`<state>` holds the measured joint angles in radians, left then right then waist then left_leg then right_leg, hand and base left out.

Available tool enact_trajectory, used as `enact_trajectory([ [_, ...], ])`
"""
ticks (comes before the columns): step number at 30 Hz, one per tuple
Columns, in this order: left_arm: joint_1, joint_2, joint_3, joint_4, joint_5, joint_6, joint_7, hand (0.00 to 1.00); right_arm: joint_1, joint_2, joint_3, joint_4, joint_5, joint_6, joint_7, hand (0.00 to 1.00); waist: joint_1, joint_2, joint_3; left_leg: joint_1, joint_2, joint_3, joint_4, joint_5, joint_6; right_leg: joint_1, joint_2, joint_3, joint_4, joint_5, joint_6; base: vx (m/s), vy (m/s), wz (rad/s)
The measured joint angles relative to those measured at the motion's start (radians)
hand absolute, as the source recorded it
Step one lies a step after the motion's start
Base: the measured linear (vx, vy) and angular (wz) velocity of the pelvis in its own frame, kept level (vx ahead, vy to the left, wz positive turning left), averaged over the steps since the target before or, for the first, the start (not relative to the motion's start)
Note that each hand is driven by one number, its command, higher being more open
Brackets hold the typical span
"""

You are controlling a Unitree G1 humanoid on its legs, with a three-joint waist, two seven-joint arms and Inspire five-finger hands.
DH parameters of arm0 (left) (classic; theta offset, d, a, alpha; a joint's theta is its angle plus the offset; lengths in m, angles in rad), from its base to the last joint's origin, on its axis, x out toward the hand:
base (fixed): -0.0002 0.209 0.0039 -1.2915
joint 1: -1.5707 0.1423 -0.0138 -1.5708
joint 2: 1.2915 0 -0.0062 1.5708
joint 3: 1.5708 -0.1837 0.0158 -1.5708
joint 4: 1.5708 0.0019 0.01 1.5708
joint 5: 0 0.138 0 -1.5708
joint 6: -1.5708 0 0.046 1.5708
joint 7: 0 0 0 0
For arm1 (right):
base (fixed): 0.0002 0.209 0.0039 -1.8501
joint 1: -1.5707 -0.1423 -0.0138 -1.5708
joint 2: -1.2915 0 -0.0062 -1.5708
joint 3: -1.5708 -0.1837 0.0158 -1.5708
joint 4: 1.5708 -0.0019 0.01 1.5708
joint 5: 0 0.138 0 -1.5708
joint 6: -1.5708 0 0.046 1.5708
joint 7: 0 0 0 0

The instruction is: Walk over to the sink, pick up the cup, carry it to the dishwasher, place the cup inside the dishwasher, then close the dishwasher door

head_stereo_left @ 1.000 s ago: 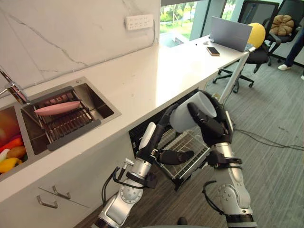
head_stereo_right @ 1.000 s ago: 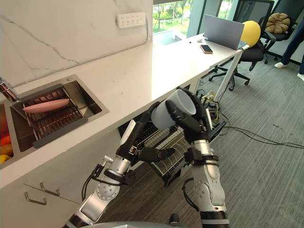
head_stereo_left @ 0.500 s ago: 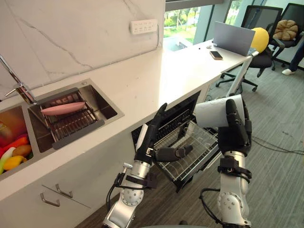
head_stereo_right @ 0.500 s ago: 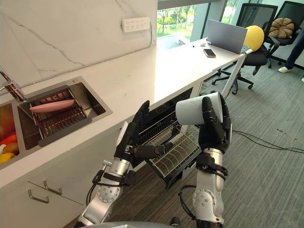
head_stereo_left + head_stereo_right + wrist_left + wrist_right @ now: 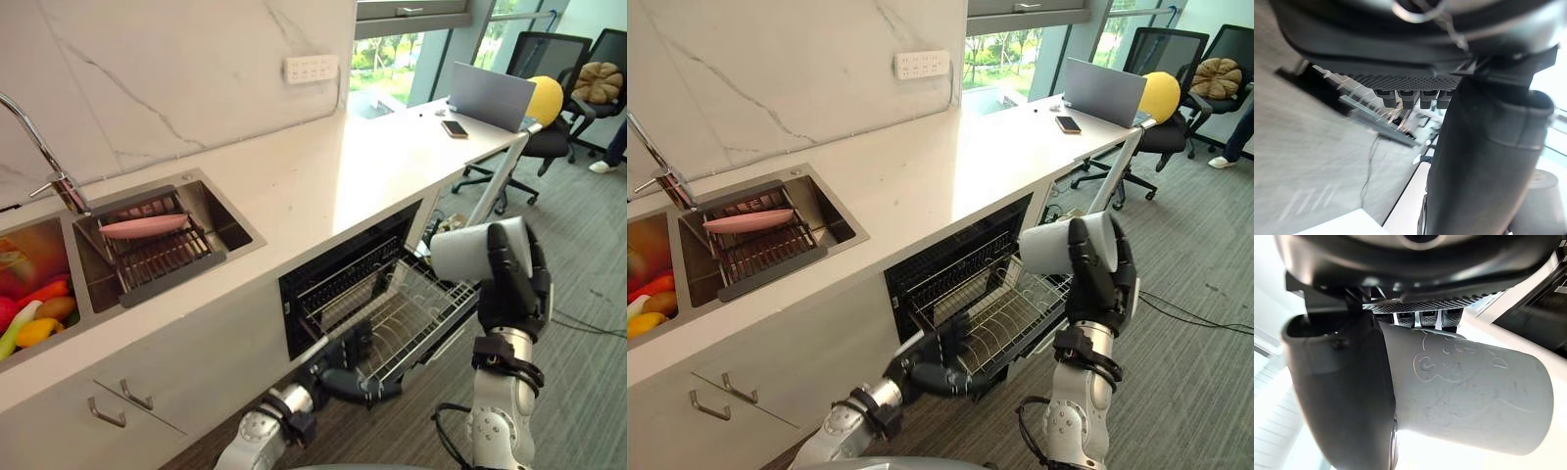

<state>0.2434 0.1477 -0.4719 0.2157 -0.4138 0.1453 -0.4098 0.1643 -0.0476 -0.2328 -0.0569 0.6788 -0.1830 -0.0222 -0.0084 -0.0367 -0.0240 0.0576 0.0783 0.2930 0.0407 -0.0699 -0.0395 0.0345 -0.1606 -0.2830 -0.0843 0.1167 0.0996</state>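
My right hand (image 5: 513, 290) is shut on a pale grey cup (image 5: 469, 253), which lies on its side with its mouth facing right. The cup (image 5: 1469, 396) has a raised pattern, and the thumb (image 5: 1347, 396) wraps round it. It hangs above the right end of the wire rack (image 5: 407, 313), which is pulled out of the dishwasher's dark opening (image 5: 950, 264) under the counter. My left hand (image 5: 341, 364) is low at the rack's front left corner, open, its thumb (image 5: 1484, 161) standing out. I cannot tell whether it touches the rack.
A sink (image 5: 162, 245) at the left holds a drain rack with a pink item (image 5: 144, 226); a tap (image 5: 54, 166) and fruit (image 5: 34, 318) lie beside it. A laptop (image 5: 493, 96) and phone (image 5: 455, 128) lie on the counter's far end. Office chairs (image 5: 549, 93) stand beyond.
The view has shifted. My left hand has dropped from upright in front of the rack to low at its front corner. The right hand still holds the cup, now further right.
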Motion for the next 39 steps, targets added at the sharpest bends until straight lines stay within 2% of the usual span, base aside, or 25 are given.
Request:
enact_trajectory([
  [3, 0.037, 0.030, 0.021, 0.036, 0.000, 0.025, -0.014, 1.00, -0.019, -0.081, -0.003, 0.107, -0.087, 0.062, 0.023, 0.00, -0.003, 0.000, 0.000, -0.011, -0.012, -0.023, -0.001, 0.007, 0.003, 0.001, -0.007, -0.020, 0.000, -0.001, 0.002, -0.02, 0.010, 0.20],
  [6, 0.068, 0.054, 0.086, 0.084, 0.002, 0.031, -0.012, 1.00, -0.076, -0.157, -0.003, 0.235, -0.156, 0.113, 0.044, 0.00, -0.004, 0.000, 0.000, -0.028, -0.020, -0.052, -0.002, 0.017, 0.007, -0.001, -0.013, -0.046, 0.000, -0.002, 0.003, -0.05, 0.009, 0.31],
  [9, 0.105, 0.079, 0.168, 0.146, 0.015, 0.025, -0.002, 1.00, -0.125, -0.219, -0.002, 0.341, -0.253, 0.146, 0.062, 0.00, 0.017, -0.001, 0.005, -0.039, -0.027, -0.077, -0.010, 0.028, 0.010, -0.007, -0.018, -0.069, -0.001, -0.003, 0.005, -0.05, -0.003, 0.25],
  [11, 0.129, 0.089, 0.228, 0.173, 0.067, -0.001, 0.022, 1.00, -0.179, -0.282, 0.008, 0.434, -0.363, 0.160, 0.069, 0.00, 0.024, 0.000, 0.018, -0.056, -0.036, -0.108, -0.010, 0.036, 0.013, -0.005, -0.027, -0.100, -0.002, -0.004, 0.008, -0.05, 0.006, 0.40],
  [16, 0.124, 0.074, 0.267, 0.188, 0.110, -0.076, 0.056, 1.00, -0.305, -0.374, 0.028, 0.612, -0.485, 0.161, 0.059, 0.00, 0.056, 0.010, 0.071, -0.089, -0.056, -0.157, 0.000, 0.050, 0.027, -0.005, -0.044, -0.150, -0.002, 0.001, 0.016, -0.04, 0.022, 0.29],
  [22, 0.096, 0.061, 0.280, 0.231, 0.119, -0.162, 0.082, 1.00, -0.413, -0.419, 0.095, 0.765, -0.515, 0.160, 0.044, 0.00, 0.087, 0.022, 0.133, -0.145, -0.074, -0.222, 0.029, 0.054, 0.034, -0.006, -0.057, -0.217, -0.001, 0.001, 0.020, -0.01, 0.027, 0.36],
  [24, 0.074, 0.048, 0.295, 0.258, 0.119, -0.193, 0.082, 1.00, -0.461, -0.442, 0.129, 0.848, -0.601, 0.154, 0.021, 0.00, 0.110, 0.034, 0.155, -0.185, -0.083, -0.248, 0.047, 0.057, 0.039, -0.023, -0.063, -0.241, -0.001, 0.004, 0.025, -0.03, 0.041, 0.36],
  [27, 0.051, 0.036, 0.309, 0.275, 0.117, -0.222, 0.082, 1.00, -0.510, -0.466, 0.147, 0.936, -0.613, 0.141, 0.019, 0.00, 0.129, 0.050, 0.196, -0.213, -0.092, -0.274, 0.070, 0.058, 0.041, -0.023, -0.069, -0.268, -0.001, 0.008, 0.028, -0.03, 0.044, 0.32],
  [29, 0.019, 0.039, 0.316, 0.297, 0.115, -0.253, 0.082, 1.00, -0.587, -0.481, 0.169, 1.005, -0.614, 0.125, 0.019, 0.00, 0.138, 0.065, 0.249, -0.252, -0.096, -0.285, 0.096, 0.058, 0.042, -0.041, -0.070, -0.278, 0.000, 0.019, 0.025, -0.07, 0.060, 0.16],
  [32, -0.033, 0.054, 0.316, 0.314, 0.092, -0.265, 0.083, 1.00, -0.684, -0.509, 0.182, 1.056, -0.634, 0.099, 0.020, 0.00, 0.145, 0.085, 0.330, -0.311, -0.093, -0.295, 0.129, 0.062, 0.051, -0.074, -0.072, -0.288, 0.000, 0.038, 0.019, -0.10, 0.065, 0.11],
  [35, -0.054, 0.091, 0.318, 0.363, 0.075, -0.254, 0.090, 1.00, -0.737, -0.529, 0.195, 1.070, -0.643, 0.099, 0.017, 0.00, 0.165, 0.088, 0.387, -0.347, -0.095, -0.307, 0.139, 0.063, 0.052, -0.099, -0.072, -0.301, 0.003, 0.044, 0.016, -0.10, 0.051, 0.14],
  [39, -0.054, 0.126, 0.322, 0.380, 0.046, -0.242, 0.105, 1.00, -0.811, -0.546, 0.226, 1.084, -0.651, 0.099, 0.012, 0.00, 0.190, 0.087, 0.421, -0.383, -0.095, -0.313, 0.144, 0.069, 0.055, -0.131, -0.073, -0.305, 0.014, 0.045, 0.016, -0.03, 0.047, 0.06],
])
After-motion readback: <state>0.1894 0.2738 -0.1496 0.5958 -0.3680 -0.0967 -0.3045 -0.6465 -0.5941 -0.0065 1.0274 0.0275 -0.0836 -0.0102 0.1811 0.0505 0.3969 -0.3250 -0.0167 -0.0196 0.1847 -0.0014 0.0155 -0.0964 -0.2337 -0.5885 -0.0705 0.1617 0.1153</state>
